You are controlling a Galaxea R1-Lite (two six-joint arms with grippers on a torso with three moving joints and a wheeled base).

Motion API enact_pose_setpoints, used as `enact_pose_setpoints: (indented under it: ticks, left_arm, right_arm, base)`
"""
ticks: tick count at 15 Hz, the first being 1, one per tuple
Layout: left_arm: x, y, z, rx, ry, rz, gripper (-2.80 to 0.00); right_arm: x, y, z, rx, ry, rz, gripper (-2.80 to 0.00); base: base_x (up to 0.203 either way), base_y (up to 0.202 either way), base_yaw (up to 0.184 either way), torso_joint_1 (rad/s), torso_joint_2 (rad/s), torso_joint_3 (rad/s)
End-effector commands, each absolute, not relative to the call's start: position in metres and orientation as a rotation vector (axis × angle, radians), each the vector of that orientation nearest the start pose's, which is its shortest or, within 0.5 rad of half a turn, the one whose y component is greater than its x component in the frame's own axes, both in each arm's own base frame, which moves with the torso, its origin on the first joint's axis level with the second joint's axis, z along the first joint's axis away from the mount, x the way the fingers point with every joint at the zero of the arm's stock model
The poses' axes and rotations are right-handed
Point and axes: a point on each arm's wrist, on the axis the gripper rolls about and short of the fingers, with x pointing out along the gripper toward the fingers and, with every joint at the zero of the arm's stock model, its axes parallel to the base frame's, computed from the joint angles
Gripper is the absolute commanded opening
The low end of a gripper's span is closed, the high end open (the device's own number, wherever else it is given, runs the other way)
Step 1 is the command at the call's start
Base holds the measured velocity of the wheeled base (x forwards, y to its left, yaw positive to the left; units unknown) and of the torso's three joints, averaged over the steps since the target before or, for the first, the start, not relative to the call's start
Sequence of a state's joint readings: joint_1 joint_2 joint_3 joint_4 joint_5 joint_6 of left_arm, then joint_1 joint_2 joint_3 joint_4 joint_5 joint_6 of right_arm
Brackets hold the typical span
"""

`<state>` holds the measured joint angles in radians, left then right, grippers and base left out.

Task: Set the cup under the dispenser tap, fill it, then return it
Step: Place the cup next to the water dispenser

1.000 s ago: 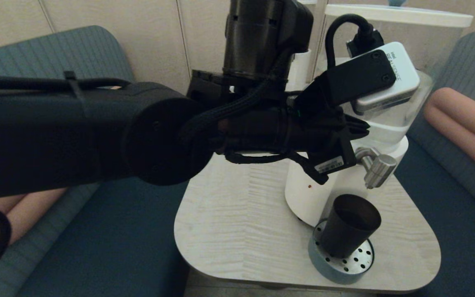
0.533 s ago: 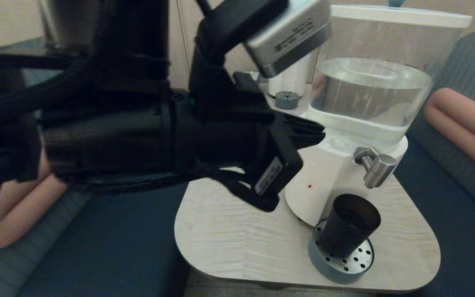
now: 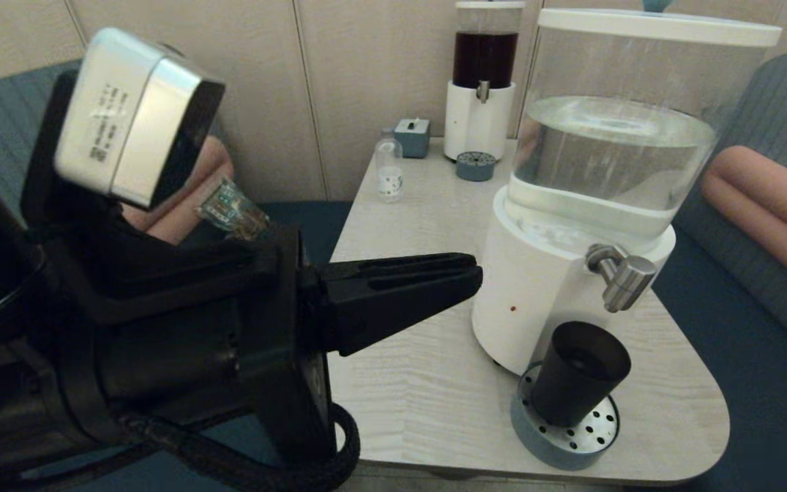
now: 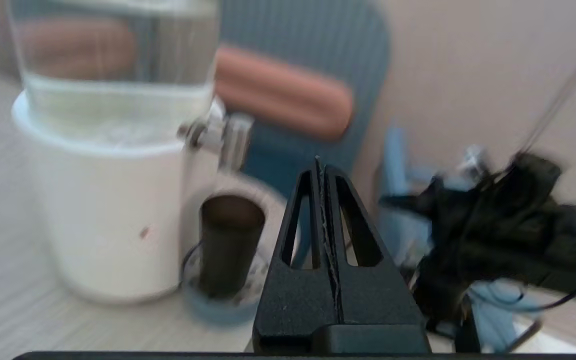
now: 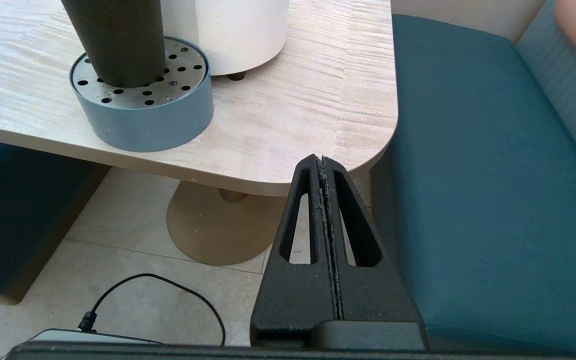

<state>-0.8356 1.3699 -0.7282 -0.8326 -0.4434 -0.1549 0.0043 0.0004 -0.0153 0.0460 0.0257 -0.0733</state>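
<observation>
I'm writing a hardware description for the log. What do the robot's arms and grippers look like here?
Both are matte black. The left gripper has wedge-shaped fingers with long slots, and a silver-and-white labelled camera box sits above its wrist; a braided black cable loops beneath. The right gripper has the same slotted fingers.

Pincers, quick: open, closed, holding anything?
Left pincer: closed, empty, clear of the cup.
Right pincer: closed, empty, low beside the table.
</observation>
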Motion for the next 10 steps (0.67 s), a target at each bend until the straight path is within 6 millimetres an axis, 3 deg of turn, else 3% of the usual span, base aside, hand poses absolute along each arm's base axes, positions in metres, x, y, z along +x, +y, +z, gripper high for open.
enact_pose_setpoints:
  ticks: [1,5,10]
  left_arm:
    - [0.156,-0.181,0.248,-0.182,-0.126,-1.291,-2.80]
    - [0.170,-0.193,0.211,-0.231,-0.287,-1.245,-2.80]
    - [0.160,-0.182,0.203,-0.234,-0.262,-1.225,-2.80]
  right_arm:
    - [-0.024,0.000,0.075,-0.073,0.026,0.032,-2.80]
    - [-0.024,0.000,0.075,-0.073,0.026,0.032,-2.80]
    - [-0.024,0.000,0.075,-0.073,0.026,0.032,-2.80]
  base:
    - [0.000,0.000,0.000,0.000,0.00,0.000]
    - [0.000,0.000,0.000,0.000,0.00,0.000]
    - [0.000,0.000,0.000,0.000,0.00,0.000]
